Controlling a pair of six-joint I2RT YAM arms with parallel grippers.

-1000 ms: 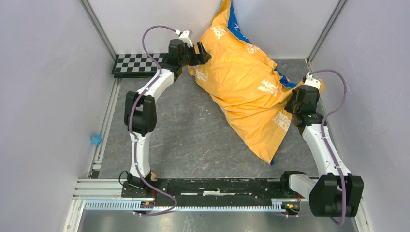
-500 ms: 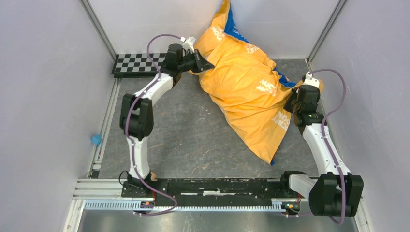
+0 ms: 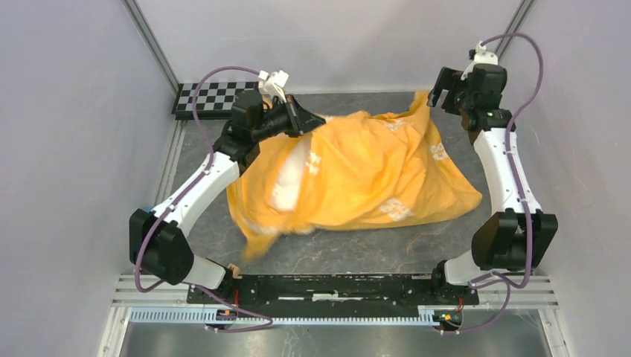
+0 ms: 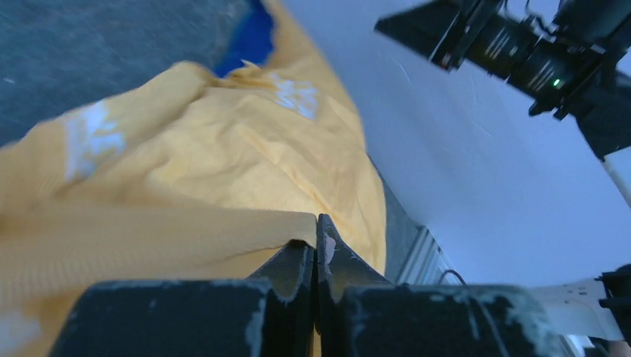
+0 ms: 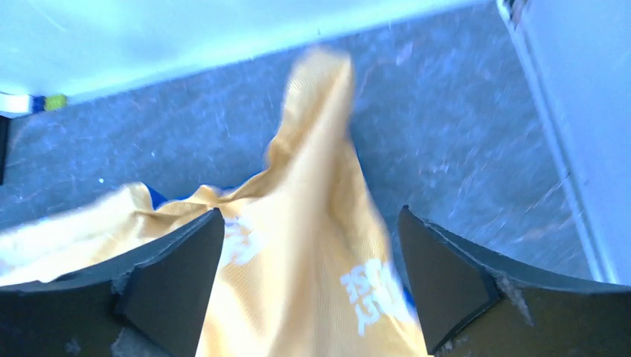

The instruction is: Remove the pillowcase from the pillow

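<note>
The pillowcase [image 3: 372,175] lies orange side up across the middle of the table, crumpled and bulging. My left gripper [image 3: 301,119] is at its far left edge and is shut on a fold of the orange fabric [image 4: 245,230], pinched at the left gripper's [image 4: 316,223] tips. My right gripper [image 3: 439,88] hangs over the far right corner, open. In the right wrist view the pillowcase [image 5: 312,245] lies below and between the spread fingers [image 5: 178,268], apart from them. A pale patch [image 3: 286,182] shows near the left end; whether it is the pillow I cannot tell.
A checkerboard [image 3: 212,93] lies at the far left corner. Grey walls close in the table on the left, back and right. The black base rail [image 3: 335,286] runs along the near edge. The right arm [image 4: 521,52] shows in the left wrist view.
The pillowcase came down from the back wall to lie across the table. My left gripper shut on its edge and moved higher. My right gripper let go, opened and moved towards the far right corner.
</note>
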